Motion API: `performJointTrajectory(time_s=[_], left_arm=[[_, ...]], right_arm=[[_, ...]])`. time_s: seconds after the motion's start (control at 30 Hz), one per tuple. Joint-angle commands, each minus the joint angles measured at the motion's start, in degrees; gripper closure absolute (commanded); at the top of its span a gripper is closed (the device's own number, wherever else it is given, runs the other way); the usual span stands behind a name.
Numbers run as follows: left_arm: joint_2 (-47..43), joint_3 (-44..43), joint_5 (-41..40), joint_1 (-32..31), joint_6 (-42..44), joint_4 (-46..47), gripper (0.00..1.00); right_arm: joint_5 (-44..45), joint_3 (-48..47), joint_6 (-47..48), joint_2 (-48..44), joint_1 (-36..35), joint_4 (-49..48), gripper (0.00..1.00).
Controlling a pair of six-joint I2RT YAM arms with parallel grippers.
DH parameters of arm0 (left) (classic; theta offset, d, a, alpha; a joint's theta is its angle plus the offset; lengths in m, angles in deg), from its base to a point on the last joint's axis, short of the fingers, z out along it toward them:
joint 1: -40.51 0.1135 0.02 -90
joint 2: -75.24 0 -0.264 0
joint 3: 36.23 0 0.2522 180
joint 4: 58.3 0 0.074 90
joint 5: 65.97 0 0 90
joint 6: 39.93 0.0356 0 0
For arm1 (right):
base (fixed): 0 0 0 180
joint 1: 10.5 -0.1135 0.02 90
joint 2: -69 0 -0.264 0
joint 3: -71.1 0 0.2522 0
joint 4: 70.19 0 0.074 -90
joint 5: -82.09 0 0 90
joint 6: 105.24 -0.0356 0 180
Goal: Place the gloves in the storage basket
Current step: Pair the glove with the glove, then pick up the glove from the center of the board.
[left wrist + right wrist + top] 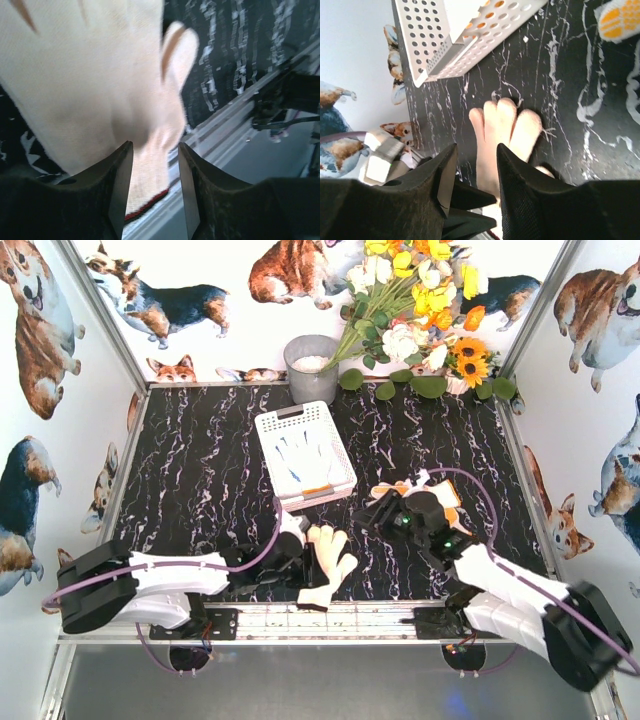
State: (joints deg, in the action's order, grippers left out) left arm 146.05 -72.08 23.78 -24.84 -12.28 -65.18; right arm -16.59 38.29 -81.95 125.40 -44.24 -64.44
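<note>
Left wrist view is showing the left fingers (120, 185) standing partly apart, with the red-trimmed cuff of the cream glove (90, 85) lying in the gap. A sliver of space beside it suggests no firm pinch. The right fingers (517, 185) are hovering partly open and empty above that glove's fingertips. The glove is lying at the near edge of the bench (200, 480), apart from the storage basket (272, 430), which is already holding other gloves (300, 455). Straightening the glove out on the bench looks to be the step in hand. Next, the left fingers need closing on the cuff, then spreading the glove flat on the bench.
</note>
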Motion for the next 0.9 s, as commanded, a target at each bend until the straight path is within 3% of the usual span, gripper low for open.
performJointTrajectory(time_s=[0.0, 0.17, 0.4, 0.6, 0.87], left_arm=[[-3.8, -4.9, -2.3, -0.4, 2.1, -6.2, 0.60], [-8.5, -5.2, -5.4, -0.1, 2.1, -14.8, 0.42], [-12.1, -3.5, -6.0, 1.2, 0.6, -19.7, 0.30], [-13.8, -1.5, -3.8, 3.7, 0.1, -18.6, 0.27], [-13.1, 3.4, 2.1, 8.7, -0.4, -10.2, 0.31]], right_arm=[[-1.3, -2.6, 5.4, -6.1, 0.1, 14.2, 0.59], [-7.1, -2.1, 4.5, -9.5, -2.4, 22.8, 0.57], [1.3, 0.5, -5.3, -8.4, -17.6, 21.5, 0.50], [5.6, 1.5, -10.6, -2.9, -24.6, 13.9, 0.47], [6.8, 0.9, -12.4, 6.8, -28.1, 6.5, 0.47]])
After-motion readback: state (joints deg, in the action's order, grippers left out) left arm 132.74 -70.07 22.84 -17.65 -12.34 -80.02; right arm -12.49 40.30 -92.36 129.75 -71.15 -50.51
